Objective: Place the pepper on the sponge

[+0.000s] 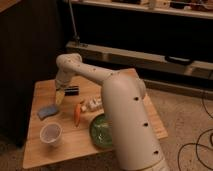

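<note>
Above the table's left, our gripper (60, 96) hovers just beyond the sponge (47, 111), its grip unreadable; we should take the pepper (78, 114), lying right, across its middle.

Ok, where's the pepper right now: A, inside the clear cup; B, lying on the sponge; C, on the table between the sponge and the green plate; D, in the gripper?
C: the pepper lies on the table between the sponge and the green plate, apart from the gripper, which is beside the black block.

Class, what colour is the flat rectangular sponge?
Blue-grey, best seen in the camera view; the gripper hangs close beside the flat rectangular sponge.
</note>
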